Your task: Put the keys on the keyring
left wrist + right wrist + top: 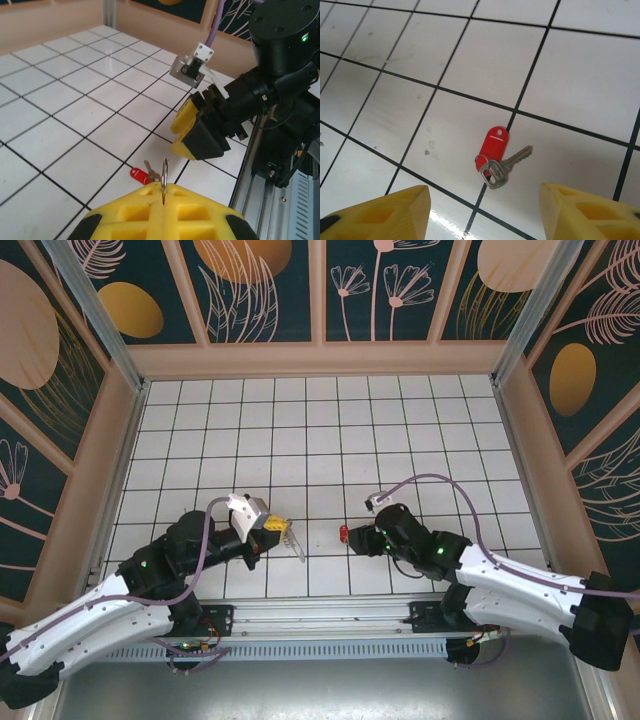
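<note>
One key (493, 149) flat on the tiled floor (395, 125); we see it just ahead of the right gripper (482, 214), between its wide-spread jaws, untouched. Left gripper (164, 201) clamps the keyring (164, 172).

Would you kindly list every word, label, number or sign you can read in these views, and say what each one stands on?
No text can be read in these views.
The red key tag bears only a short white mark, no letters.
Any stamping on the silver key is too small to tell.
The wall panels carry plant patterns, no writing.
</note>
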Robot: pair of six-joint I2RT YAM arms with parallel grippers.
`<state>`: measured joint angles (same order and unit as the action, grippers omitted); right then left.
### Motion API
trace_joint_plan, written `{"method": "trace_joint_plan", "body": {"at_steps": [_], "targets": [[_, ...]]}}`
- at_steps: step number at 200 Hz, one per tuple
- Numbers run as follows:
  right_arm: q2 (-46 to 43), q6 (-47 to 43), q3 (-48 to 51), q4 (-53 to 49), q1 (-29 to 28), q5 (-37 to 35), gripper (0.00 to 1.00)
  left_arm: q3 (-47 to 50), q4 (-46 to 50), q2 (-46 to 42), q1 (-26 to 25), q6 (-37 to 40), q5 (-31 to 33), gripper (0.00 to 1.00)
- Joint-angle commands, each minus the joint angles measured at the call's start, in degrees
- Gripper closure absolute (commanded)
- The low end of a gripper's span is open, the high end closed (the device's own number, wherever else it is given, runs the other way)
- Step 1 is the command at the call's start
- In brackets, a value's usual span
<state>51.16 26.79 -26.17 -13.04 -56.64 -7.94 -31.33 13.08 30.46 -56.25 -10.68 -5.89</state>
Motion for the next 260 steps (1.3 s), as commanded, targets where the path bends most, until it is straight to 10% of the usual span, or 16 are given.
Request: {"method": "trace_joint_plan", "body": {"at_steps": [1,115,260], "targets": [[1.74,-0.03,-0.14,1.17,0.37,2.63,0.42,1.96,-1.93,-1.80,-0.25,-4.72,1.43,1.00],[19.66,-11.65,-10.21,-1.65,4.11,11.81,0.50,6.15,-6.40,-2.67,-0.32,-8.25,-0.33,1.00],[21.45,-11.58,-11.09,0.83,5.20,12.19,0.51,6.36,-6.14,-2.61,-0.25,-7.77,2.20,1.00]]}}
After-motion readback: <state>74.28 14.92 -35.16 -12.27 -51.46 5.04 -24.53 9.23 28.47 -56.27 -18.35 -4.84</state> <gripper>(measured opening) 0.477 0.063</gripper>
